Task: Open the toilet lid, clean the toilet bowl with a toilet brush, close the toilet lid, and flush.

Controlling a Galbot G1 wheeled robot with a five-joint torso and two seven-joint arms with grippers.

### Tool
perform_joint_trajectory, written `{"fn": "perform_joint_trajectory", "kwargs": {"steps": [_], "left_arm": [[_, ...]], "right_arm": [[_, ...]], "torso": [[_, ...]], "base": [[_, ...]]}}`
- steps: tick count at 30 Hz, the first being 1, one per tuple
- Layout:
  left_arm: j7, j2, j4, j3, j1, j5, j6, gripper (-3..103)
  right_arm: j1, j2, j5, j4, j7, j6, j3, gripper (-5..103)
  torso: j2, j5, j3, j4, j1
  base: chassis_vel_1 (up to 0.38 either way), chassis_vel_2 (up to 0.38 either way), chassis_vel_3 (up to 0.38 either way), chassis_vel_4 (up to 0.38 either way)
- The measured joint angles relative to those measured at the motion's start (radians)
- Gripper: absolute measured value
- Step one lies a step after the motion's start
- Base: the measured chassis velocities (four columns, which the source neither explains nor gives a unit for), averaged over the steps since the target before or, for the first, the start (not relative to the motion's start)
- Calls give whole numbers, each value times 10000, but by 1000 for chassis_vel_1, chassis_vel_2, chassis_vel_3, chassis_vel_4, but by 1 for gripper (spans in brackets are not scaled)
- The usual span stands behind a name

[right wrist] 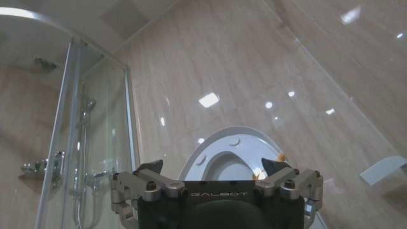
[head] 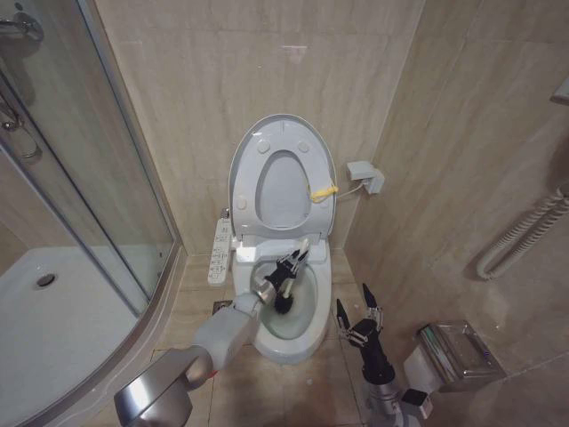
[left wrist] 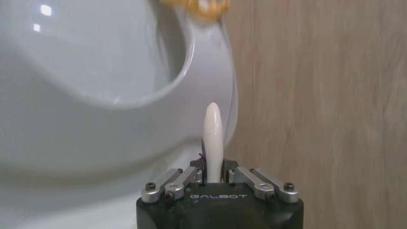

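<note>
The toilet lid point(head: 253, 147) stands raised against the back wall, with the ring seat point(head: 307, 213) up in front of it and a yellow tag point(head: 322, 189) at its edge. Below is the white toilet bowl point(head: 289, 345). My left gripper point(head: 286, 267) reaches over the bowl, shut on the toilet brush's white handle point(head: 300, 249); the dark bristle head point(head: 284, 305) is down inside the bowl. In the left wrist view the handle point(left wrist: 213, 138) sticks out of the shut left gripper point(left wrist: 215, 179). My right gripper point(head: 357, 311) stands open beside the bowl's right side, pointing up, and holds nothing point(right wrist: 213, 167).
A glass shower enclosure point(head: 89, 178) with a white shower tray point(head: 53, 311) fills the left. A control panel point(head: 219, 252) hangs at the bowl's left. A metal toilet paper holder is mounted on the wall at right, below a white hose point(head: 524, 231) on the wall.
</note>
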Motion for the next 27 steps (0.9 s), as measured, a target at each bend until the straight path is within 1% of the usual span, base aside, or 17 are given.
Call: {"fn": "perform_joint_trajectory", "kwargs": {"steps": [4, 6, 8, 9, 10, 12, 15, 18, 20, 22, 24, 27], "left_arm": [[121, -533, -10, -26, -137, -158, -145, 18], [136, -559, 100, -26, -136, -118, -145, 18], [151, -575, 590, -64, -60, 134, -122, 18], [151, -575, 590, -64, -60, 134, -122, 18], [151, -575, 708, -69, -7, 207, -108, 18], [155, -462, 675, -24, 133, 280, -78, 18], [163, -348, 397, 4, 134, 174, -83, 18], [193, -366, 64, 26, 12, -19, -114, 18], [278, -536, -55, -40, -196, -106, -177, 18], [312, -567, 37, -64, -259, -107, -180, 18], [330, -568, 469, -100, -252, 56, -132, 18], [353, -554, 705, -144, -82, 295, -103, 18]], "right_arm": [[-74, 37, -43, 53, -10, 7, 0, 100], [-92, 36, -43, 70, -12, 9, 7, 100], [-127, 35, -32, 89, -26, 15, 35, 100], [-127, 35, -32, 89, -26, 15, 35, 100], [-134, 35, -24, 94, -40, 18, 45, 100], [-145, 44, -7, 102, -67, 22, 71, 100], [-145, 59, -6, 103, -76, 23, 84, 100], [-142, 68, -11, 123, -78, 22, 103, 100], [-149, 73, -12, 168, -74, 22, 112, 100], [-161, 73, -12, 172, -74, 22, 121, 100], [-200, 71, -11, 181, -74, 23, 135, 100], [-212, 66, -1, 186, -76, 23, 142, 100]], "torso": [[1, -3, -1, -17, 0], [1, -3, -1, -16, -1], [0, 1, 0, -2, 0], [0, 1, 0, -2, 0], [0, 1, 0, 3, 0], [0, -3, 0, -2, 0], [0, 1, 0, 3, 0], [0, -1, 0, -3, 0], [1, -3, -2, -13, -1], [1, -4, -2, -15, -1], [0, 0, 0, -3, 0], [0, 0, 0, 0, -1]], "base": [[0, 0, 0, 0], [0, 0, 0, 0], [0, 0, 0, 0], [0, 0, 0, 0], [0, 0, 0, 0], [0, 0, 0, 0], [0, 0, 0, 0], [0, 0, 0, 0], [0, 0, 0, 0], [0, 0, 0, 0], [0, 0, 0, 0], [0, 0, 0, 0]]}}
